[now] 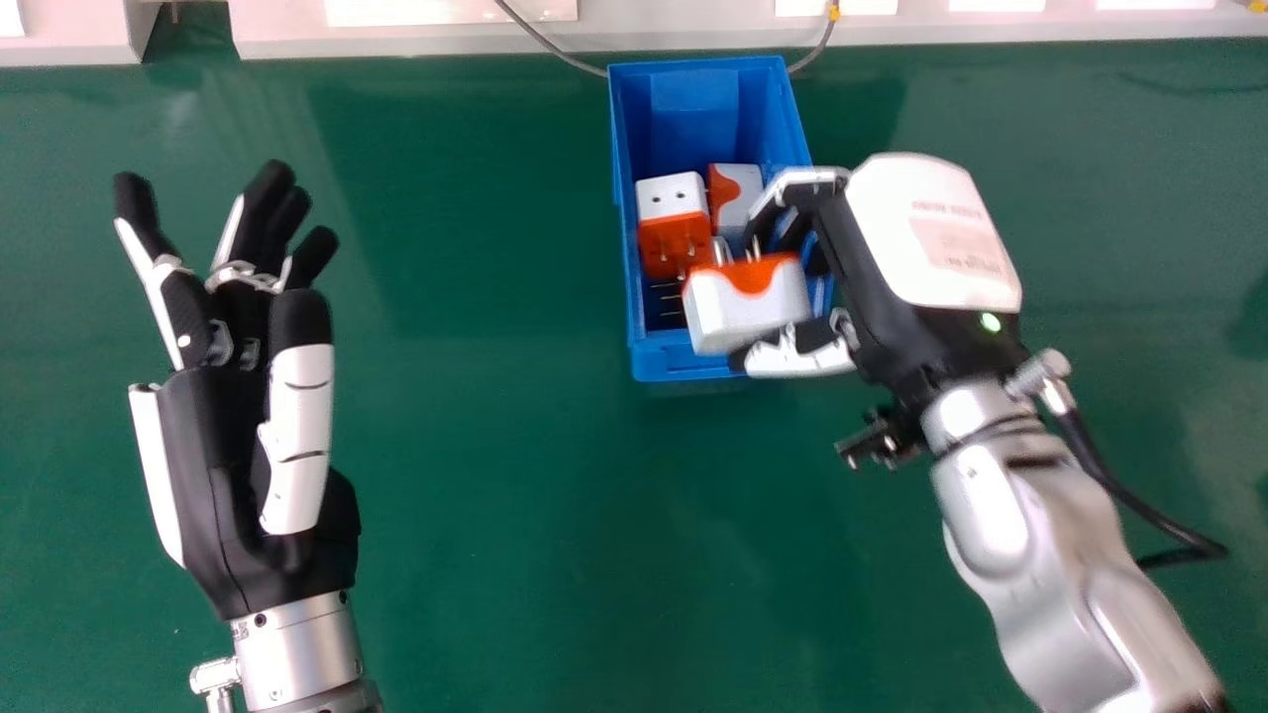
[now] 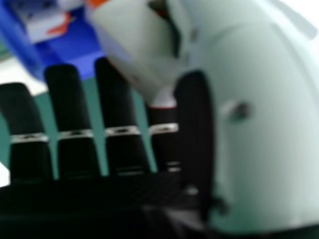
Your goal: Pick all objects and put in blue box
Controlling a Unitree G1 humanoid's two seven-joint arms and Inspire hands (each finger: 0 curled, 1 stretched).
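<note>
1. Head view, edges and room: the blue, open-topped rectangular plastic box (image 1: 684, 363) sits at 1 o'clock from the centre. Its near wall faces 6 o'clock. Inside, its blue floor shows toward the 12 o'clock end, beyond the things lying in it. The smooth green tabletop (image 1: 515, 495) spreads from the box toward 9 and 6 o'clock.

2. Head view, the task's thing: a white and orange plastic plug adapter with metal prongs (image 1: 738, 312) is in the right hand (image 1: 916, 248), at 2 o'clock, over the near end of the box. Fingers bend in on its far side and the thumb presses on its near side, clamping it. I cannot tell whether this hand touches the box rim.

3. Head view, other things: in the box, an orange and white adapter with two round holes (image 1: 674, 238) lies toward its 9 o'clock wall; a second orange and white block (image 1: 738, 198) is just beside it, toward 2 o'clock. The left hand (image 1: 233, 426) is at 9 o'clock, well apart from the box, its fingers straight and spread.

4. Head view, what stands in the way: the right hand covers part of the box's 3 o'clock wall; its silver forearm (image 1: 1040, 564) crosses in from 4 o'clock. A thin grey cable (image 1: 555, 52) runs behind the box, near a white ledge (image 1: 446, 38) along 12 o'clock.

5. Right hand view: the held adapter is between thumb and fingers, with the box beyond. The black fingers stand side by side with narrow gaps; which of them touch the adapter, I cannot tell.
</note>
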